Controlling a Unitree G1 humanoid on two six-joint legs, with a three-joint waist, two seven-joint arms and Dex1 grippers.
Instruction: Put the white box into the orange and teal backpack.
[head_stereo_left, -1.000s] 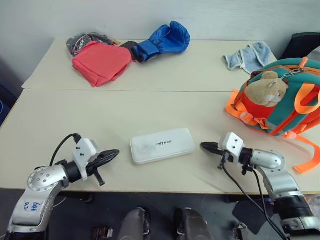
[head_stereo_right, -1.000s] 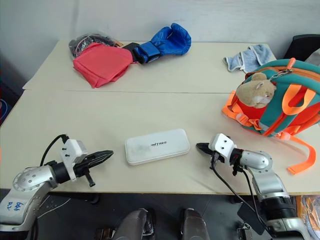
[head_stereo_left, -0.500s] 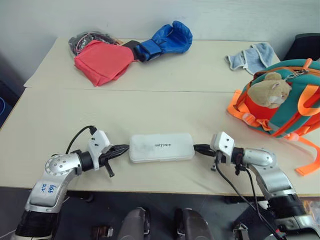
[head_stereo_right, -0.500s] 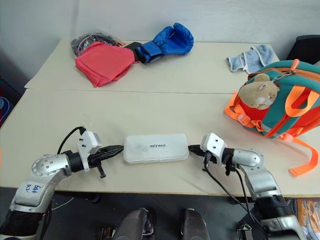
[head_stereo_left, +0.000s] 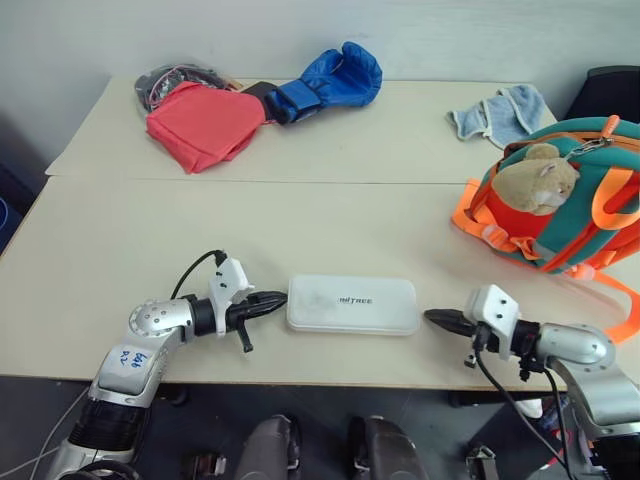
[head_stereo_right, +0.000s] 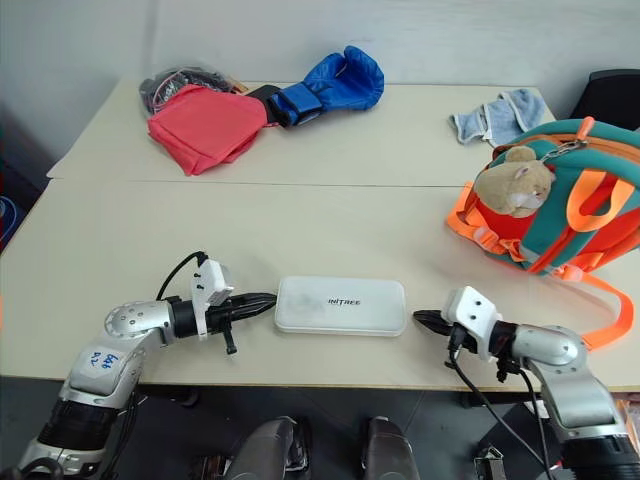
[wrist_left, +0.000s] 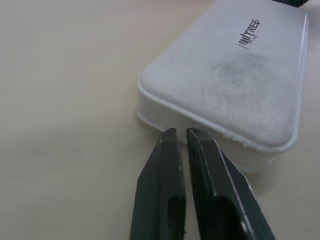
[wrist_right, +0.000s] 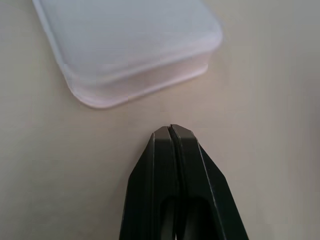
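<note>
Lying flat near the table's (head_stereo_left: 120, 240) front edge, the long white plastic box (head_stereo_left: 353, 305) sits at eight o'clock from the orange and teal padded backpack (head_stereo_left: 560, 205), well apart. At its nine o'clock end the left gripper (wrist_left: 181, 135) touches it, fingers barely parted, seemingly to nudge it; the right gripper (wrist_right: 170, 131), pinched together, waits just off the three o'clock end.

The table (head_stereo_left: 120, 240) carries the white box (head_stereo_left: 352, 304), backpack (head_stereo_left: 560, 200), red bag (head_stereo_left: 200, 125), glove (head_stereo_left: 330, 82).

We can read dark lettering on the lid of the white box (wrist_left: 235, 80): it looks like "UNITREE". On the left arm's silver shell (head_stereo_left: 128, 362) we see blue handwritten marks, but we cannot make them out. We find nothing else legible on the table.
</note>
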